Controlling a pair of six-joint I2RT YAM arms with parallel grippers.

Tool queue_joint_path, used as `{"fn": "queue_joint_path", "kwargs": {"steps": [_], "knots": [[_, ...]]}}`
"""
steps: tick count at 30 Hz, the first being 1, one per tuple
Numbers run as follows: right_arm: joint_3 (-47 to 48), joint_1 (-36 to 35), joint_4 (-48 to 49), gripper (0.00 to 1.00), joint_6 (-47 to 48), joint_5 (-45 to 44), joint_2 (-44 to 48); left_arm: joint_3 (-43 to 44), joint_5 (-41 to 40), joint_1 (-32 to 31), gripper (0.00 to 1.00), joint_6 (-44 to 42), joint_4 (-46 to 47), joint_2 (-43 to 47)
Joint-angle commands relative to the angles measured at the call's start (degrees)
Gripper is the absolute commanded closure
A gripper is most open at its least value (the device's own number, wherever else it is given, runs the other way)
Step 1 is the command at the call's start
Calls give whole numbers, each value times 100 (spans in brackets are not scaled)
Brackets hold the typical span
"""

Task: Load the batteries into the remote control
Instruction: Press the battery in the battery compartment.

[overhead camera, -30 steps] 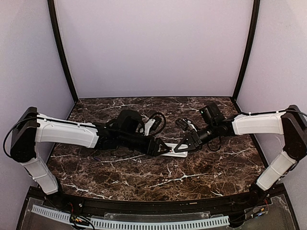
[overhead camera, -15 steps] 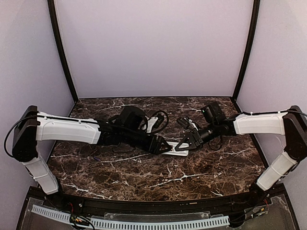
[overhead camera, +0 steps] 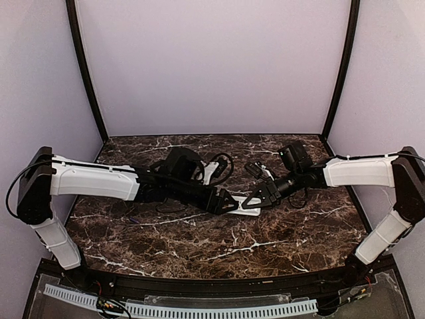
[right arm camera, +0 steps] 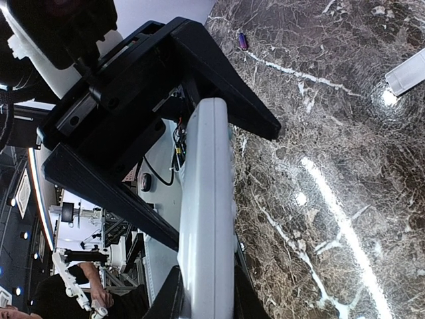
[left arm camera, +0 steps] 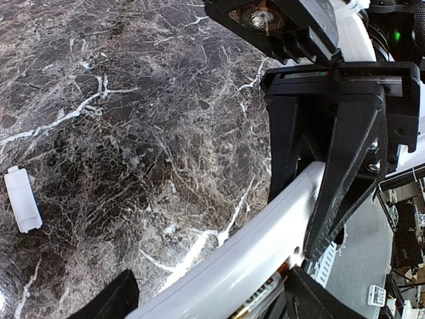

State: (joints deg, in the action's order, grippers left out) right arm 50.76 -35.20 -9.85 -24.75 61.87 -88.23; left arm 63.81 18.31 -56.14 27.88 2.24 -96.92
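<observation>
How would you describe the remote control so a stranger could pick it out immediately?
Start at the dark marble tabletop and look to its middle, where the left gripper and right gripper meet tip to tip. The slim white rectangular remote control spans between them. It is long and held, unlike the tiny white cover piece lying loose on the marble.

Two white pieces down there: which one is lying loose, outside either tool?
The small cover, flat on the marble by itself. The long remote control is clamped in the right tool.
</observation>
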Motion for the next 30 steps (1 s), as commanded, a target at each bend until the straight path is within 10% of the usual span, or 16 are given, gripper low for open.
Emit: {"fn": "queue_joint_path", "kwargs": {"steps": [1,30], "knots": [[21,-17,310,100,-38,181,197,96,-175,5,25,-83,-494,-116],[100,-17,97,100,22,-22,60,-327,353,125,19,592,625,-16]]}}
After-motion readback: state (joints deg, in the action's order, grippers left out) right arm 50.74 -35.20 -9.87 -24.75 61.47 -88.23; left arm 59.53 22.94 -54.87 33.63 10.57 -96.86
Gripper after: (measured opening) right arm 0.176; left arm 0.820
